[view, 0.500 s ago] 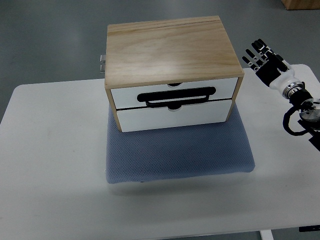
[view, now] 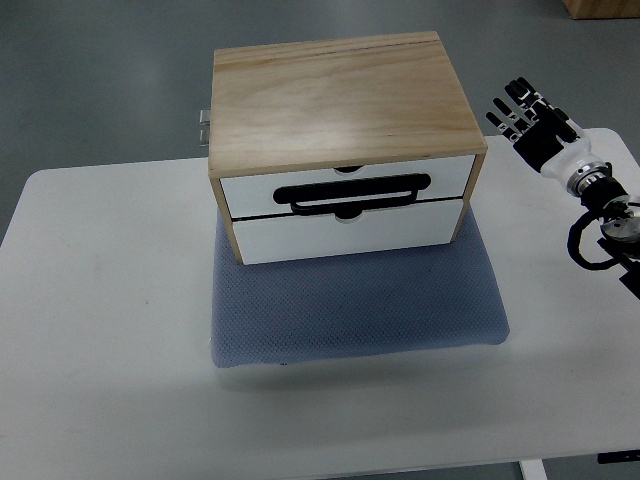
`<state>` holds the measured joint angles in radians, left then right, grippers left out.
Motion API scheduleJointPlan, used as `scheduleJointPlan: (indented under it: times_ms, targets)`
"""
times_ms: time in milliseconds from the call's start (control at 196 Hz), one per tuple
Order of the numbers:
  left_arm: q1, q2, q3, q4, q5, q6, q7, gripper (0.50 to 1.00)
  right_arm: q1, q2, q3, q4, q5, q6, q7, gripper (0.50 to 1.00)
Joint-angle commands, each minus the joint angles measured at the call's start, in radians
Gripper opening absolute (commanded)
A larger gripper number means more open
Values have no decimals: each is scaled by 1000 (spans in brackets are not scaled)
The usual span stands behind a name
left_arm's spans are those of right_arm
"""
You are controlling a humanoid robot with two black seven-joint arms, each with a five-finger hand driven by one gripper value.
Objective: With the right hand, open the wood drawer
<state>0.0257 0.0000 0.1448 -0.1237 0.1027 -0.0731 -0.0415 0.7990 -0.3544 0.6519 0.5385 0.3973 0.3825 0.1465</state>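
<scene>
A light wood box [view: 340, 95] with two white drawer fronts stands on a blue-grey mat [view: 355, 300]. The upper drawer [view: 350, 185] carries a black bar handle [view: 355, 192] and sits flush with the box. Below it the lower drawer [view: 350, 230] is flush too. My right hand [view: 520, 108] hovers to the right of the box, level with its top edge, apart from it. Its fingers are spread and hold nothing. The right forearm [view: 600, 200] comes in from the right edge. No left arm shows.
The white table [view: 100, 330] holds the mat and box. A metal hinge or latch [view: 205, 128] sticks out at the box's back left. Grey floor lies beyond the table. A wooden object [view: 600, 8] shows at the top right corner.
The right hand has hardly moved. The drawers have not moved.
</scene>
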Motion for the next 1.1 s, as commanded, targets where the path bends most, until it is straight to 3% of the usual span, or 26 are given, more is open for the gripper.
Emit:
scheduleJointPlan:
  times_ms: [0,245,428,821,913,1040,1096]
  targets:
    - [-3,0,1,1,0,0,0,1000,2,-5,0,0,0,-1,1,944]
    - [-3,0,-1,1,0,-1,0,1000,6,-21,8,-2,2,-16,2,944]
    - [-3,0,-1,1,0,-1,0,1000,9,-126,-2,-2,-5,-27,2,944]
    - [-3,0,-1,1,0,1,0,1000,32,-262,2,-2,-249,-17,12,944]
    - [-3,0,-1,-1,0,-1,0,1000,52,-333,0,24,-322,-8,15,944]
    - [-3,0,-1,1,2,-1,0,1000,58,-354,-2,44,-437,12,70,944]
    - [-3,0,-1,-1,0,-1,0,1000,60,-360,-2,103,-524,45,105,944]
